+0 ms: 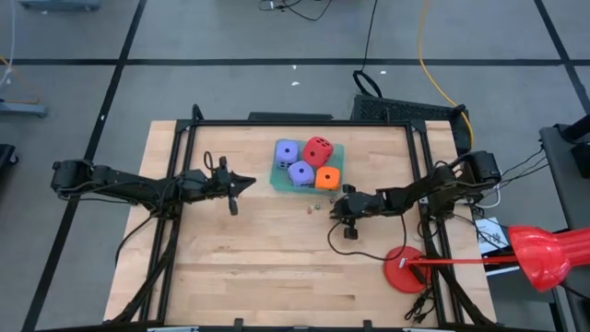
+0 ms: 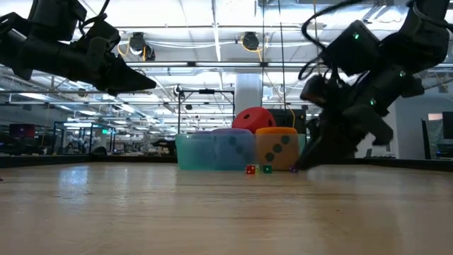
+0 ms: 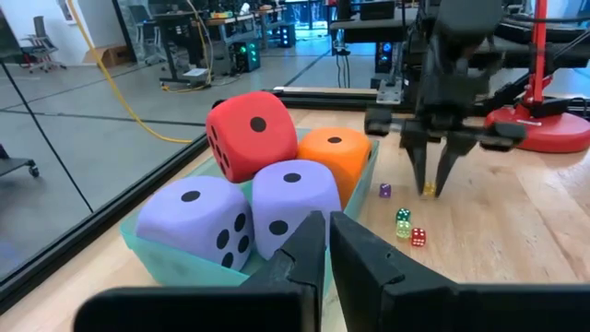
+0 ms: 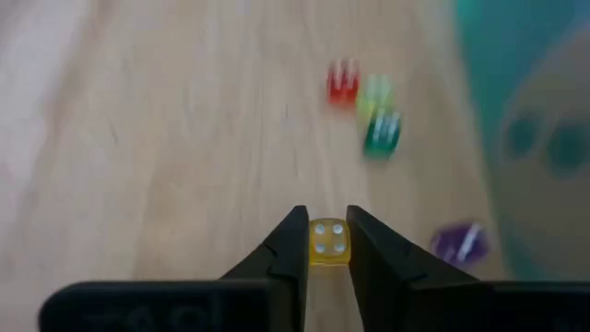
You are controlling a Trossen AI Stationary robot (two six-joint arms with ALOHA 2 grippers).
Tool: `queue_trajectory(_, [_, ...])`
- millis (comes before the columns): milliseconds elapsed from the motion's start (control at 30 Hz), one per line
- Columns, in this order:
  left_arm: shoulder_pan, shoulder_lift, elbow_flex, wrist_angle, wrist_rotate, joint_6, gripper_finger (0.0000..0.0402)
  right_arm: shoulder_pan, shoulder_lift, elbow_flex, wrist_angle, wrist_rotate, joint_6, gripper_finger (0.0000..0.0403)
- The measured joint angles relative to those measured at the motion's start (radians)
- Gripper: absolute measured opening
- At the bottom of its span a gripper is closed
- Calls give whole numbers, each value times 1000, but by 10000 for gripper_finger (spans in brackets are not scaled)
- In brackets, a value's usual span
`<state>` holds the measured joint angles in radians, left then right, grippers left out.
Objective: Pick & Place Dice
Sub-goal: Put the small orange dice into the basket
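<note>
High view, tray: the four big soft dice sit packed in the teal tray at the back centre of the table: red die, orange die, two purple dice and.
High view, right gripper: your right gripper is low at the table just in front of the tray's orange corner, among specks that are the tiny dice.
High view, left gripper: the left gripper waits well apart, left of the tray.
Low view, small dice: a tiny red die and tiny green die lie on the wood in front of the tray, with the right arm coming down just beside them.
Low view, risk: lift on a slant and you may clip those loose neighbours or the tray wall.
Left wrist view, left claw: its fingers are pressed together on nothing, pointed at the tray.
Left wrist view, right claw: the far fingers straddle a tiny yellow die and a tiny purple die lies near.
Right wrist view, grip: the fingers are clamped on the yellow die, which is pinched near the very tips.
Right wrist view, risk: that is a shallow hold on a hard little cube, so I judge it could squirt out or twist if you lift fast.
Right wrist view, neighbours: the purple die is just beside the finger, so a sideways drag would scatter it.
</note>
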<state>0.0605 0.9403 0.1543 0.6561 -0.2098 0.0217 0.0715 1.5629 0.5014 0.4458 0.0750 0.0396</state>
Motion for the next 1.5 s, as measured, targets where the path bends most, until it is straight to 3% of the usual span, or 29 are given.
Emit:
queue_trajectory(133, [0, 0, 0, 0, 0, 0, 33, 0, -101, 1, 12, -22, -16, 70])
queue_trajectory(267, [0, 0, 0, 0, 1, 0, 33, -18, -228, 1, 15, -48, -50, 52])
queue_trajectory(467, [0, 0, 0, 0, 1, 0, 33, -157, -362, 2, 12, 83, -33, 45])
queue_trajectory(700, [0, 0, 0, 8, 1, 7, 33, -370, -288, 2, -15, 79, -19, 57])
queue_trajectory(900, [0, 0, 0, 8, 0, 10, 33, -445, -204, 2, 10, -2, -23, 48])
queue_trajectory(1233, [0, 0, 0, 51, 0, 27, 33, -479, -163, 3, 67, -27, 11, 116])
queue_trajectory(1500, [0, 0, 0, 49, 0, 27, 33, -479, -170, 3, 103, -59, 41, 212])
